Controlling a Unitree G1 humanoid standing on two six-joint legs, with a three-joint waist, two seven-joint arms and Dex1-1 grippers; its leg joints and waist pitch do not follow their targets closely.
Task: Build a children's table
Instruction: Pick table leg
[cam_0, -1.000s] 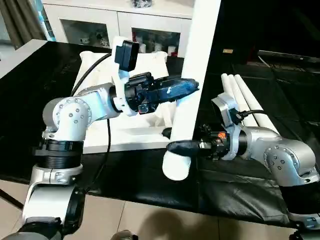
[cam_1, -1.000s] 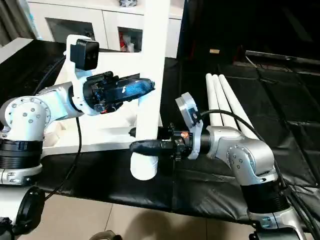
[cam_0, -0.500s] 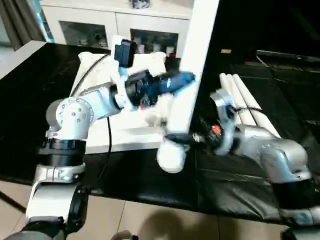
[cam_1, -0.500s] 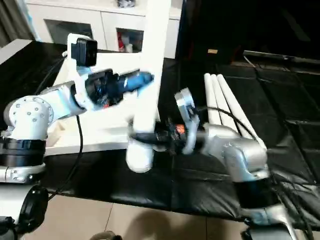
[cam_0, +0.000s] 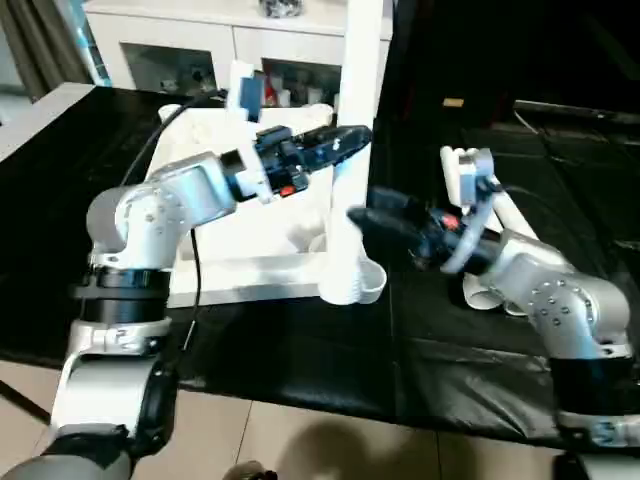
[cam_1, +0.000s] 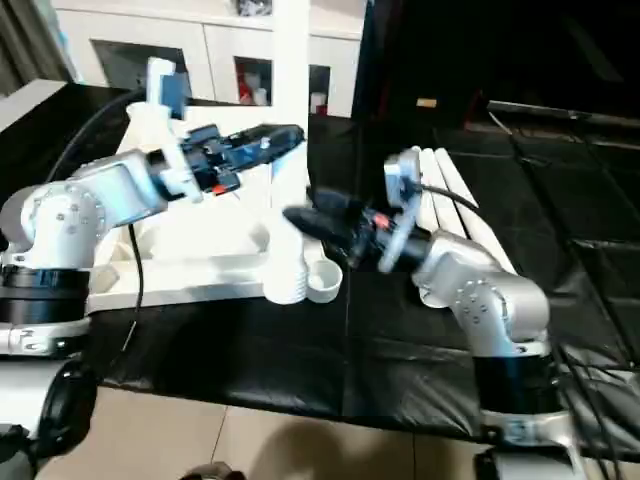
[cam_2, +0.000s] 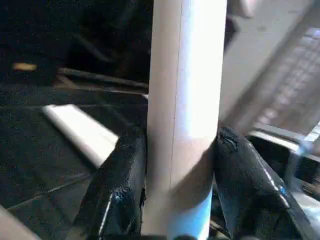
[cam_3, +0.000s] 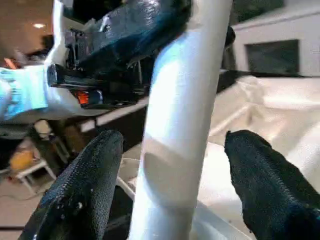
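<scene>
The white tabletop (cam_0: 240, 225) lies underside up on the black table. One white tube leg (cam_0: 357, 60) stands almost upright. Its lower end (cam_0: 340, 288) hangs in the air over the tabletop's near right corner, beside a round socket (cam_0: 372, 283); it is not seated. My left gripper (cam_0: 350, 140) is shut on the leg at mid height, and the left wrist view shows both fingers (cam_2: 117, 185) pressed against the tube (cam_2: 185, 100). My right gripper (cam_0: 362, 215) is open lower down. Its fingers (cam_3: 85, 190) stand apart on either side of the leg (cam_3: 180, 125).
More white legs (cam_1: 450, 175) lie side by side on the black cloth behind my right arm. A white glass-door cabinet (cam_0: 200, 50) stands behind the table. The table's front edge (cam_0: 300, 385) runs close below the tabletop.
The leg has swung from tilted to upright and its lower end has moved over the tabletop's corner. My right gripper has let go of it and opened wide. The left keeps its grip.
</scene>
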